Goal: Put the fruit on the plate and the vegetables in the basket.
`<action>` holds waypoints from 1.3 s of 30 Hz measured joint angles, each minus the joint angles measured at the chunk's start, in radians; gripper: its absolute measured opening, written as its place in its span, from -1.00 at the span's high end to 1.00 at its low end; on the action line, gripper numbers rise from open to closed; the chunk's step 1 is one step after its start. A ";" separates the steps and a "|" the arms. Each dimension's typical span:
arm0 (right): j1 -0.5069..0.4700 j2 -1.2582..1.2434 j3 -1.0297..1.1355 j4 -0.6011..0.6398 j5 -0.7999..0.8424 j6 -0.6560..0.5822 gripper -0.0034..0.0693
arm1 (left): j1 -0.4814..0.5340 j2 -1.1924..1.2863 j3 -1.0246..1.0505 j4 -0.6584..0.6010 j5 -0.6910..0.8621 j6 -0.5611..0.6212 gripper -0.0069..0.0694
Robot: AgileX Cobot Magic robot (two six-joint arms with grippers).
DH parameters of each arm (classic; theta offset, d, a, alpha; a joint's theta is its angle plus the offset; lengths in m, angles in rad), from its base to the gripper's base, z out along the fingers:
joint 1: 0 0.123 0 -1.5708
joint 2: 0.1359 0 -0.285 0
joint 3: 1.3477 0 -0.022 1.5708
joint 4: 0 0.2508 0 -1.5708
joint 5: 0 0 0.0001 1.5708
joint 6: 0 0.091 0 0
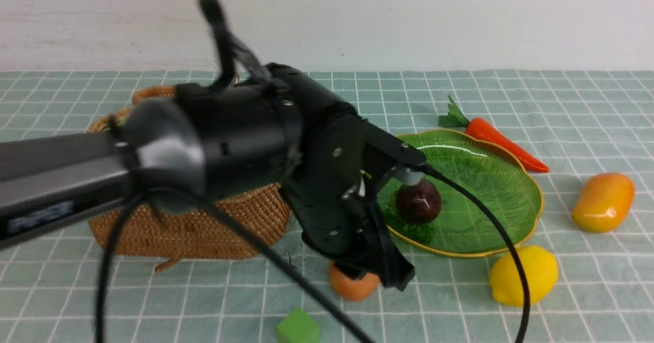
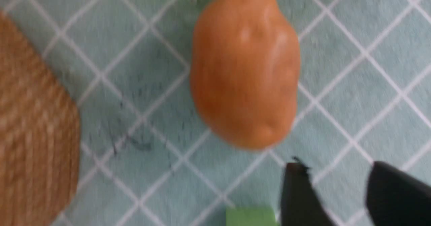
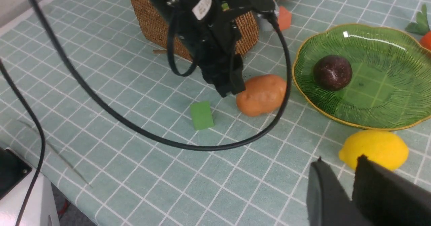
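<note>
Checked tabletop [image 1: 587,292], white wall [image 1: 460,16]; left arm [image 1: 230,133] blocks basket [image 1: 194,230]; left jaws opening above potato [image 1: 352,287], right jaws slightly apart.

Mangosteen [image 1: 418,201] on plate [image 1: 490,179], basket [image 1: 204,225] left, lemon [image 1: 523,275] before plate.

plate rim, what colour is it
Gold, edging the green ribbed plate; shows best in the right wrist view.

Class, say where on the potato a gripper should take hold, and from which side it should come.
Probably grip the potato across its narrow middle, coming down from above: it lies flat, an oval with bare cloth along both long sides.
</note>
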 joint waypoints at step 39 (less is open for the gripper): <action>0.000 0.000 0.000 0.008 -0.062 -0.012 0.53 | 0.183 -0.162 -0.165 0.338 0.082 0.063 -0.74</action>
